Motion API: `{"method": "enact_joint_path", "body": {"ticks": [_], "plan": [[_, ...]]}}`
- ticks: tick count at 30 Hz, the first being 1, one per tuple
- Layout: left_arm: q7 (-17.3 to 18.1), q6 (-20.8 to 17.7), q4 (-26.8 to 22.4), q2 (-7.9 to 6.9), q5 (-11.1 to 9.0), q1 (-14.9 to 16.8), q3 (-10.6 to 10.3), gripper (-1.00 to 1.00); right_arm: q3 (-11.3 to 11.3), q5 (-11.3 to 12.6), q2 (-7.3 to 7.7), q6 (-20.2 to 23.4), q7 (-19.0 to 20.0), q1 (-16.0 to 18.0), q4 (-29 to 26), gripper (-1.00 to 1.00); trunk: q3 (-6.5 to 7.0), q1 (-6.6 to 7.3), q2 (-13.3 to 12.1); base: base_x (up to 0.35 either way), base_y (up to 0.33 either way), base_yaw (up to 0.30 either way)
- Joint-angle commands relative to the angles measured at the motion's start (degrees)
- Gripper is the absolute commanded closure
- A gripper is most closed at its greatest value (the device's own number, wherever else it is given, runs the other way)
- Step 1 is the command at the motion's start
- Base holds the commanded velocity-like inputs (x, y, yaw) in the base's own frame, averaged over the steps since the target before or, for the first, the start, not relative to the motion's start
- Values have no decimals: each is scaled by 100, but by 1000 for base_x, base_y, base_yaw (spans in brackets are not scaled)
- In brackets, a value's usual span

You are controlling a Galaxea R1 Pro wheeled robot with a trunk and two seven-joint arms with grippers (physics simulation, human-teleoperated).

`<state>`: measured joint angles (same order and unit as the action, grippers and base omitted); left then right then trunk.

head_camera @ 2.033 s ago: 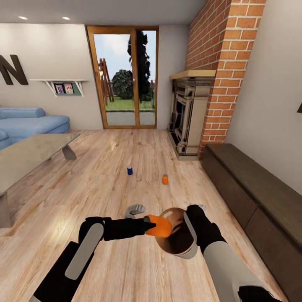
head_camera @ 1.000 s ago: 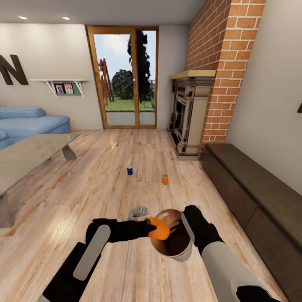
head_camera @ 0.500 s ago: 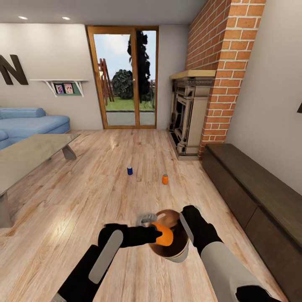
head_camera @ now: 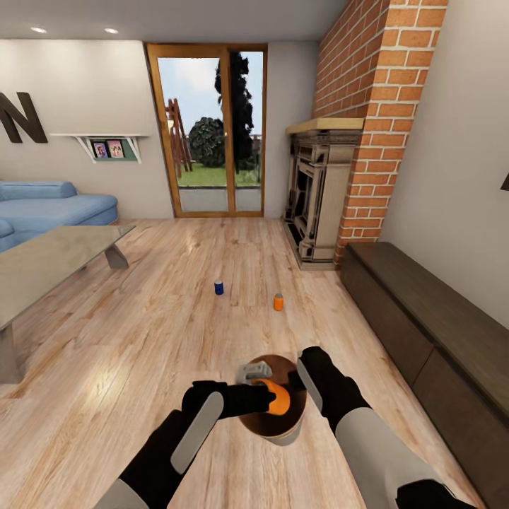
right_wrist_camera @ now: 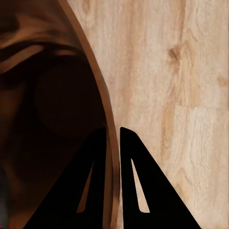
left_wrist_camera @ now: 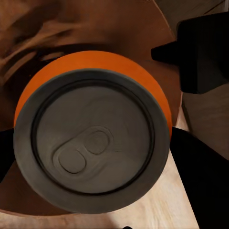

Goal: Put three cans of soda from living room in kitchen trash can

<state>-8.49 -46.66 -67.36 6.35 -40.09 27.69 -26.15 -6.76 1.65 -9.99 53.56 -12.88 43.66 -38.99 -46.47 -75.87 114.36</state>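
Observation:
In the head view my left gripper point(head_camera: 266, 398) is shut on an orange can of soda point(head_camera: 281, 399), held sideways over the glossy brown mouth of the trash can point(head_camera: 282, 436). My right gripper point(head_camera: 302, 382) is shut on the bin's rim and holds it above the floor. The left wrist view looks at the can's silver top point(left_wrist_camera: 93, 143) with the bin's brown inside point(left_wrist_camera: 71, 28) behind it. In the right wrist view the right gripper point(right_wrist_camera: 113, 138) pinches the thin rim of the trash can point(right_wrist_camera: 47, 95). A dark blue can point(head_camera: 218, 287) and a second orange can point(head_camera: 278, 302) stand on the plank floor ahead.
A glass coffee table point(head_camera: 49, 261) and a light blue sofa point(head_camera: 49, 208) are on the left. A dark low bench point(head_camera: 424, 311) runs along the right wall beside the brick fireplace point(head_camera: 318, 205). Glass doors point(head_camera: 212, 131) stand at the far end.
My left gripper has carried the orange can rightward to the bin's mouth. The right gripper has brought the bin slightly left and nearer, its opening turned more toward the can.

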Motion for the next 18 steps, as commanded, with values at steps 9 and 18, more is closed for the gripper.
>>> {"method": "enact_joint_path", "body": {"ticks": [9, 18], "plan": [[-72, 229, 383, 120, 303, 85, -24, 100, -24, 39, -1, 80, 30, 2, -10, 100, 1, 0, 0, 0, 0, 0], [-122, 584, 1120, 141, 348, 425, -30, 100, -30, 47, -1, 92, 31, 2, -12, 100, 1, 0, 0, 0, 0, 0]]}}
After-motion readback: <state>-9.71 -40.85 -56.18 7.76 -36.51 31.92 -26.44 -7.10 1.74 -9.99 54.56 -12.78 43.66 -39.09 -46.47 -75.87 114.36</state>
